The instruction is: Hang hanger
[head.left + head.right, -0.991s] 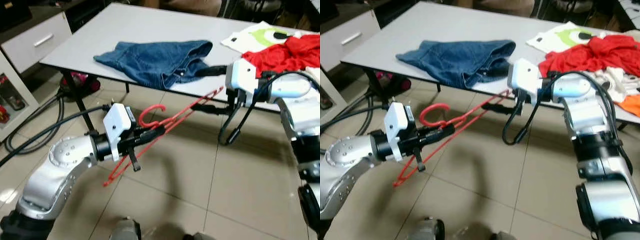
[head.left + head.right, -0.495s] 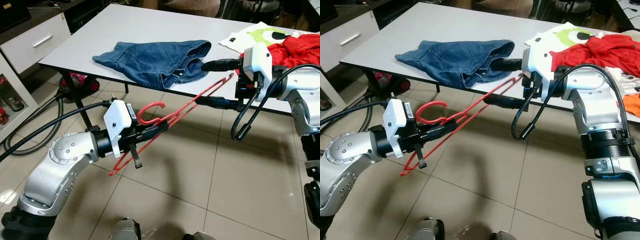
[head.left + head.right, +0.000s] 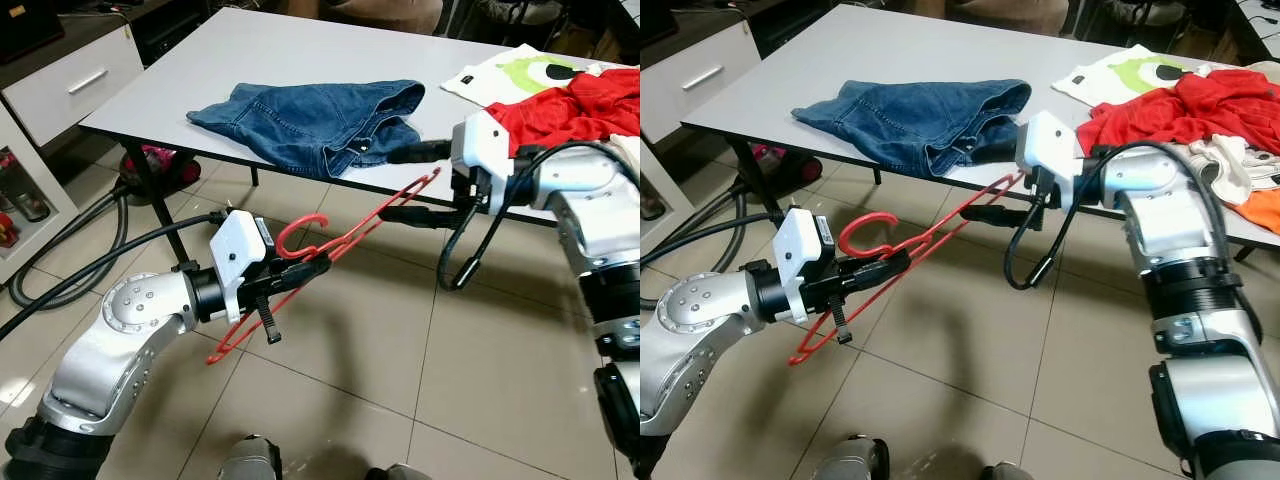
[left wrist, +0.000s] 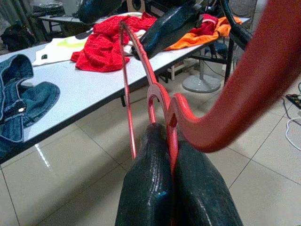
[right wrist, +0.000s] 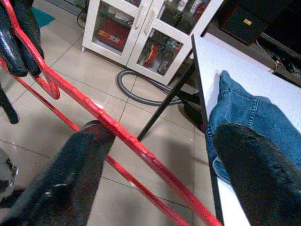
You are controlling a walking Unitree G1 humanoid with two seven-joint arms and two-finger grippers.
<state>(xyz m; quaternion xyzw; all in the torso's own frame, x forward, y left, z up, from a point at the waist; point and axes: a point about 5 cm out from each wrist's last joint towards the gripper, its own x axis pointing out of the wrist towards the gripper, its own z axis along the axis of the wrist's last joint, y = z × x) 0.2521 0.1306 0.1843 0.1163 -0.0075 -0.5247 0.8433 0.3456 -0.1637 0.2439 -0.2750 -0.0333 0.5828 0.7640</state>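
A red hanger (image 3: 330, 255) is held in the air over the tiled floor (image 3: 400, 370), in front of a white bench (image 3: 300, 55), its hook (image 3: 300, 232) curling upward near the left arm. The left pincer (image 3: 300, 272) is clamped on the hanger's neck just below the hook, the two black fingers (image 4: 155, 188) pressed together around the red wire in the left wrist view. From there the hanger slants up and away toward the bench edge, where its far end lies between the fingers of the right pincer (image 3: 418, 183). That pincer stands wide apart: one finger (image 5: 80, 165) is seen under the red bar, touching or very nearly touching it, and the other (image 5: 254, 165) is well clear of it beside the bench. Whether the lower finger actually bears on the bar cannot be told.

On the bench a pair of blue jeans (image 3: 320, 120) lies crumpled near the front edge, just behind the right pincer. Farther to the robot's right a heap of red cloth (image 3: 1185, 105) is piled, with a white shirt bearing a green print (image 3: 1120, 70) behind it and a patch of orange cloth (image 3: 1260, 210) at the bench's near edge. A grey hose (image 3: 70, 260) lies looped on the floor at the left, beside a white cabinet (image 3: 70, 80).
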